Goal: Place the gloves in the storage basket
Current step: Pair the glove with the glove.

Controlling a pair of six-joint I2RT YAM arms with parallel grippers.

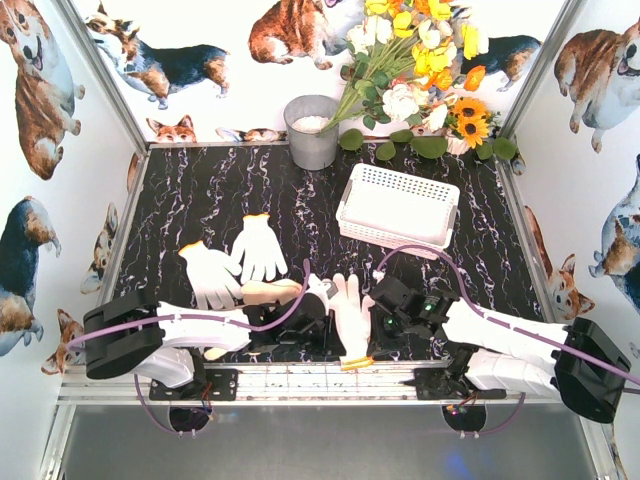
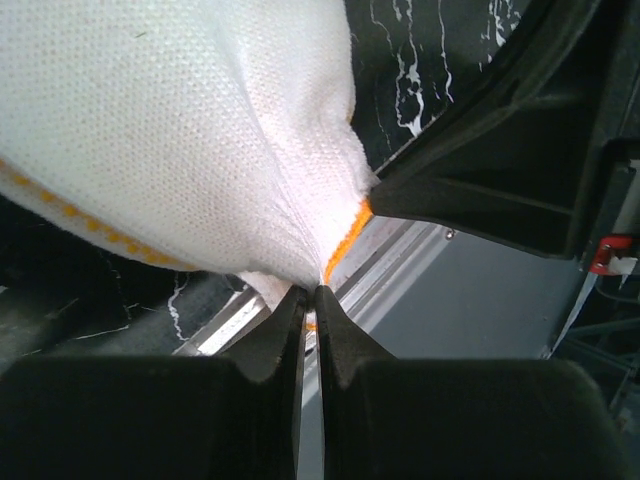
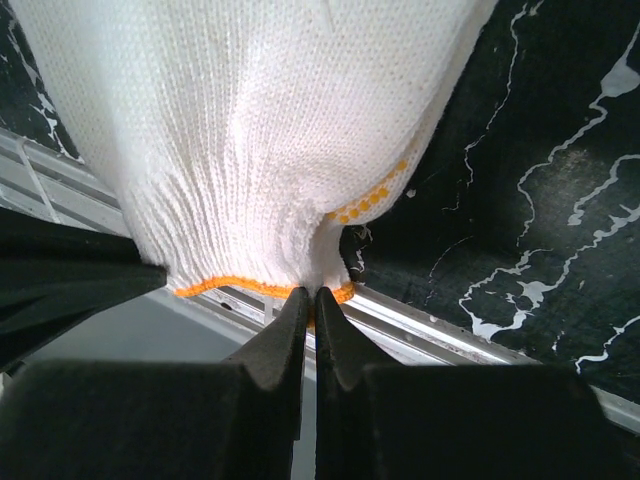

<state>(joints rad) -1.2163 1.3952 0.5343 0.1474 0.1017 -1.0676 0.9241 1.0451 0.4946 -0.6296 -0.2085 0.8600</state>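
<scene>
A cream-white knit glove (image 1: 350,310) with an orange cuff edge lies at the table's near edge between my two arms. My left gripper (image 1: 332,338) is shut on its cuff, which shows in the left wrist view (image 2: 200,130) above the pinching tips (image 2: 312,292). My right gripper (image 1: 372,335) is shut on the same cuff (image 3: 260,150) from the other side, tips together (image 3: 310,294). Two more white gloves (image 1: 210,272) (image 1: 260,246) lie flat on the left. A tan-cream glove (image 1: 270,292) lies by the left arm. The white lattice storage basket (image 1: 398,208) stands at the back right and looks empty.
A grey metal bucket (image 1: 312,130) stands at the back centre beside a bunch of flowers (image 1: 420,60). The aluminium front rail (image 1: 320,380) runs just under the held cuff. Printed walls close in the left, right and back sides.
</scene>
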